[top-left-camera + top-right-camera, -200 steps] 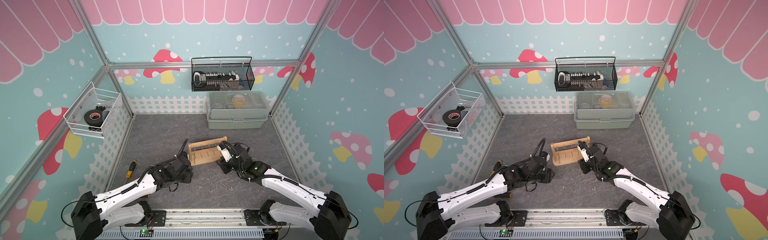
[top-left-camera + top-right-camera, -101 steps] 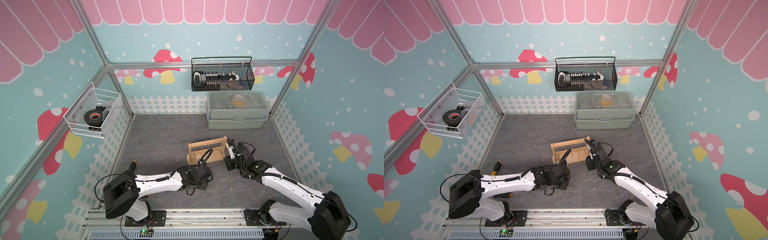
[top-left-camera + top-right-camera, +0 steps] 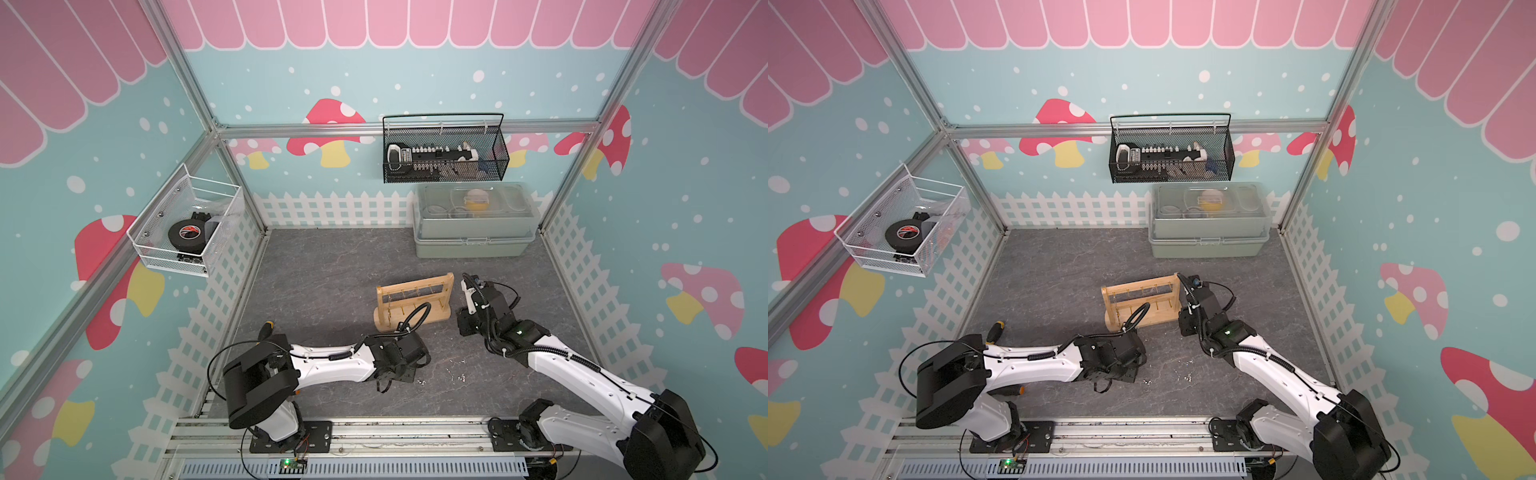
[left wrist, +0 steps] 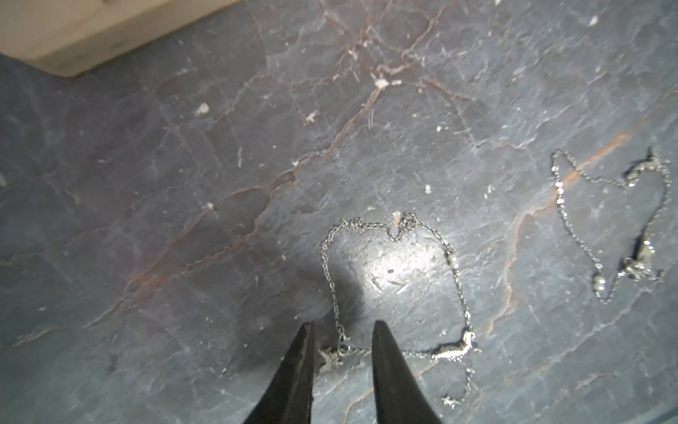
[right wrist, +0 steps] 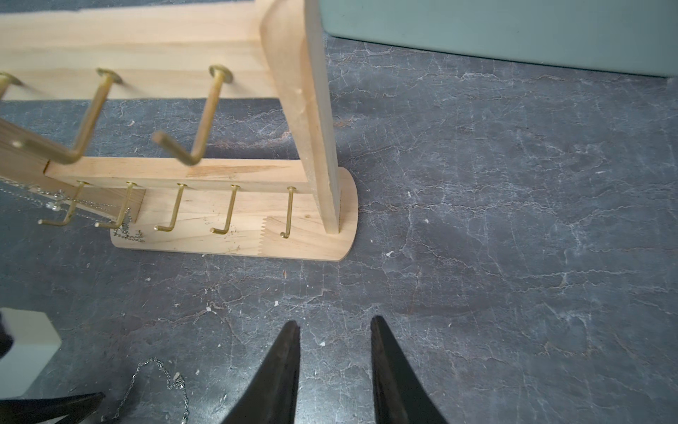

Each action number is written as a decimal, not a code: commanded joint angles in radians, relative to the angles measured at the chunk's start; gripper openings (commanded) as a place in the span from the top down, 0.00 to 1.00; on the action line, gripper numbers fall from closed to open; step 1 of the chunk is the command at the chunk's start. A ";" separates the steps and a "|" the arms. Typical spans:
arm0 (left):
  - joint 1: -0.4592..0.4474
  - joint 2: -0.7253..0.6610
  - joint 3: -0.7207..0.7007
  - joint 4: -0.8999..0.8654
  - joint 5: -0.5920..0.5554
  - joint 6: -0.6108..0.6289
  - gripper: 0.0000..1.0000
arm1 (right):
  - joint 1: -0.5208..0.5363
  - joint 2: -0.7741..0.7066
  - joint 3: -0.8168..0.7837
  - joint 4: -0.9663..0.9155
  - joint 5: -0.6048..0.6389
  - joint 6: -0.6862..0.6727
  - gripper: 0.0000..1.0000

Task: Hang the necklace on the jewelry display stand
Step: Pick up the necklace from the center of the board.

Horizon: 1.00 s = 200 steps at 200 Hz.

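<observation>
Necklace (image 4: 333,293) lay flat, chain between the left gripper's (image 4: 343,323) parted jaws by its starfish charm (image 4: 330,358); thin links might slip the pinch. Right gripper (image 5: 334,320) hovered open near the jewelry display stand (image 5: 312,238).

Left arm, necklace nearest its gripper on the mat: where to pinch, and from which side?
Pinch the necklace at the thin chain run beside its starfish charm, coming straight down from above. It lies flat and slack on the mat, so a side entry looks unworkable. The left gripper straddles that run, jaws apart.

L fingers (image 4: 293,378), R fingers (image 5: 279,374): both slightly apart, only L low.
</observation>
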 commanded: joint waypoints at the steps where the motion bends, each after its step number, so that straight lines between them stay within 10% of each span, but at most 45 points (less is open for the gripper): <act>1: -0.006 0.023 -0.004 0.010 -0.044 -0.016 0.73 | -0.006 0.014 0.026 -0.007 0.013 -0.002 0.67; 200: -0.045 0.122 0.053 -0.151 -0.012 0.002 0.93 | -0.016 0.009 0.081 -0.014 0.019 -0.039 0.67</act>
